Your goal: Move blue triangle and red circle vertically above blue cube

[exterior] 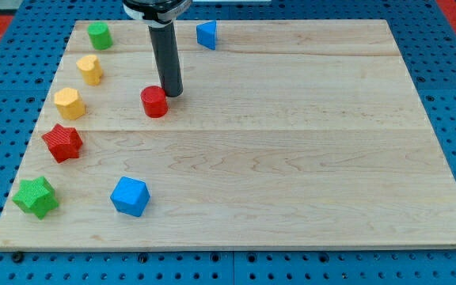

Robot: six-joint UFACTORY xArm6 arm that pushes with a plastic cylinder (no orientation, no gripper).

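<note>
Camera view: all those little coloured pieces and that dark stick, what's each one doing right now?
my tip: down on the board, against the red circle's right side
red circle: flat, beside the tip
blue triangle: alone near the view's top
blue cube: alone near the view's bottom
green star: untouched, bottom-left corner
red star: untouched, left edge
</note>
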